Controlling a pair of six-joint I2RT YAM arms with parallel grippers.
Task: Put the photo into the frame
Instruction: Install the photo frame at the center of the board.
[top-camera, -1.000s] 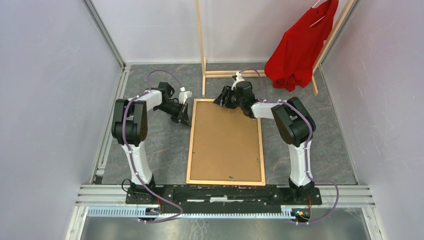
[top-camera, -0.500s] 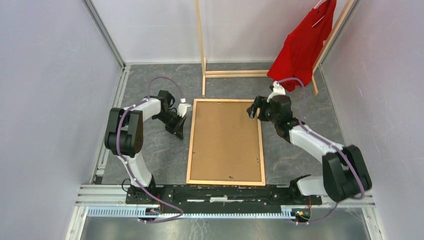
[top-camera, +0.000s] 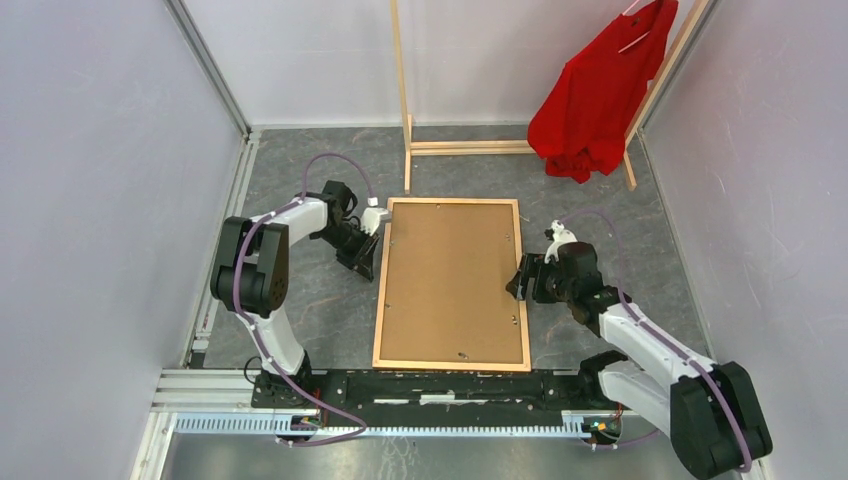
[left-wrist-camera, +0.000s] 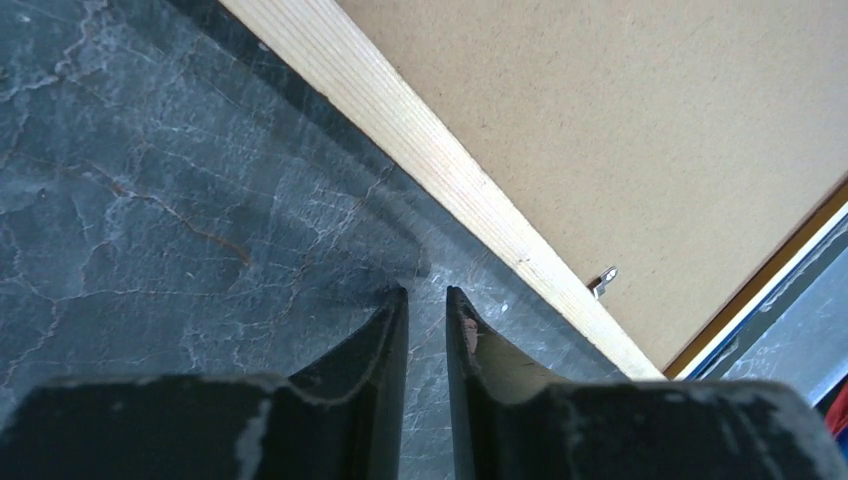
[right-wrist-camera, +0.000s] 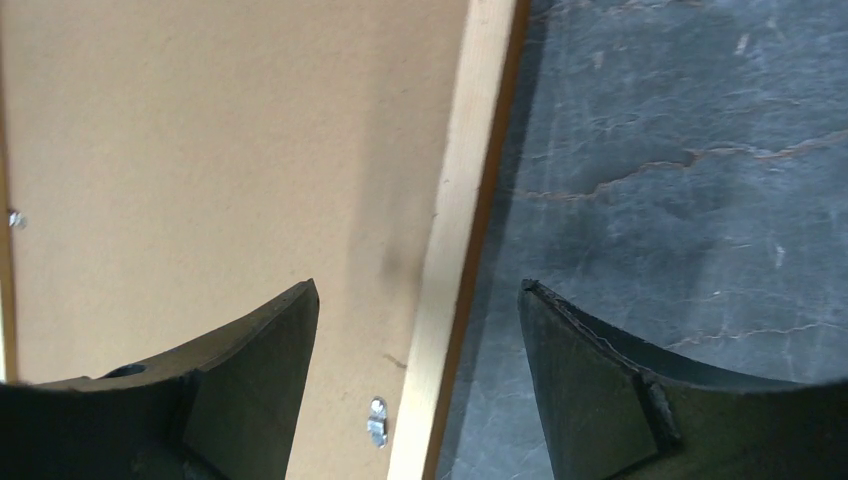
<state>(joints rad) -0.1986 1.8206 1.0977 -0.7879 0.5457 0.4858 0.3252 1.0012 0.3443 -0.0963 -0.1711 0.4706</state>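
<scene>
Straddling the frame (right-wrist-camera: 455, 250) edge, right gripper (right-wrist-camera: 418, 292)

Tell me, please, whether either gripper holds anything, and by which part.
Nothing is held: the left gripper, barely parted, sits empty beside the orange-brown wooden frame; the right gripper gapes over it.

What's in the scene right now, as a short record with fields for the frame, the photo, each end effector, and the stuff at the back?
frame: lying flat on the grey table, back side up, brown backing panel filling it
photo: not visible in any view
left end effector: over the table beside the frame's left rail, jaws barely parted, holding nothing
right end effector: wide open above the frame's right rail, holding nothing
background: red garment hanging on a pale wooden rack
</scene>
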